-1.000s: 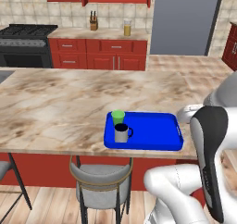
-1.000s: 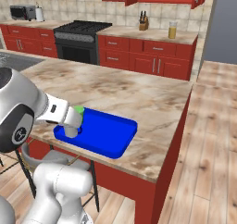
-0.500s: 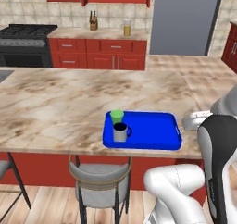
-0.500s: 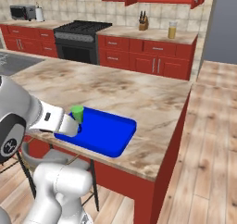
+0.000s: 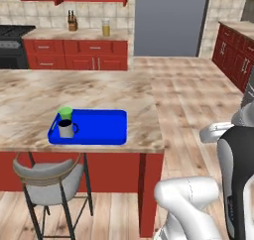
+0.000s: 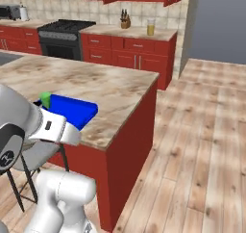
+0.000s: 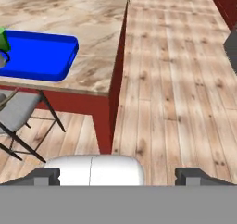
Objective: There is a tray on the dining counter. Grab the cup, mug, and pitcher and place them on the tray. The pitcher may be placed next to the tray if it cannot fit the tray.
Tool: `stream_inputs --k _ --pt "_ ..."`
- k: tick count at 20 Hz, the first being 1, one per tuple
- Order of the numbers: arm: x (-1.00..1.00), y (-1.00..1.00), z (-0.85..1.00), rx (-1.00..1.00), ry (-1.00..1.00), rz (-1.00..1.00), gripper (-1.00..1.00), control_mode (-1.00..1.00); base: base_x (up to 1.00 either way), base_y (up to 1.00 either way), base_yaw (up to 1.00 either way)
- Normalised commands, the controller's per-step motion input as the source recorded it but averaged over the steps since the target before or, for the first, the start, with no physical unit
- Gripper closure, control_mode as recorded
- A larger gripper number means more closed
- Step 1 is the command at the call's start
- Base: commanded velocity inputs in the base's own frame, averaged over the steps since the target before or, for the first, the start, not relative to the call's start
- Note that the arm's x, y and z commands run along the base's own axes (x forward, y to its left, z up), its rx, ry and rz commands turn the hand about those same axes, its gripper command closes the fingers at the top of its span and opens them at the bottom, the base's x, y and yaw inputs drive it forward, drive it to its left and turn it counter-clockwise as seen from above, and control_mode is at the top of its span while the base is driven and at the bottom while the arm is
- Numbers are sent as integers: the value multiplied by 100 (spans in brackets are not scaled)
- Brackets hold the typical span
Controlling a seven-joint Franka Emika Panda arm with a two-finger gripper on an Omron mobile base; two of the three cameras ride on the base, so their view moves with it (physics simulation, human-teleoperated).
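Note:
The blue tray (image 5: 99,128) (image 6: 72,109) (image 7: 37,56) lies near the front edge of the marble dining counter (image 5: 74,90) (image 6: 91,78) (image 7: 92,15). At its left end, inside it, stand the green cup (image 5: 65,113) (image 6: 45,99) (image 7: 3,40) and the grey mug (image 5: 65,129) (image 7: 1,60). The pitcher (image 5: 105,28) (image 6: 151,28), with yellow liquid, stands far off on the wall counter. My gripper (image 7: 118,174) is open and holds nothing. It hangs off the counter's right end, away from the tray.
A grey-seated stool (image 5: 47,174) (image 7: 18,112) stands under the counter's front edge. A knife block (image 5: 72,22) sits left of the pitcher, a stove (image 6: 62,27) further left. Wooden floor (image 5: 193,100) opens right of the island, with a plain grey area (image 5: 171,21) behind and red cabinets (image 5: 235,45) at right.
The whole picture has slid left in both base views, so the base has moved rightward. Cup, mug and tray stay put. The gripper stays open.

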Motion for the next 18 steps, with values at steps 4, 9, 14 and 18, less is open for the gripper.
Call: stream_inputs --k 4,9,14,18 --pt "0 0 0 0 0 0 -100 100 -7 -100 -22" --pt "0 0 0 0 0 0 -100 100 0 -100 -32" --pt "0 0 0 0 0 0 -100 100 1 -100 -31" --pt "0 0 0 0 0 0 -100 100 59 -52 -4"
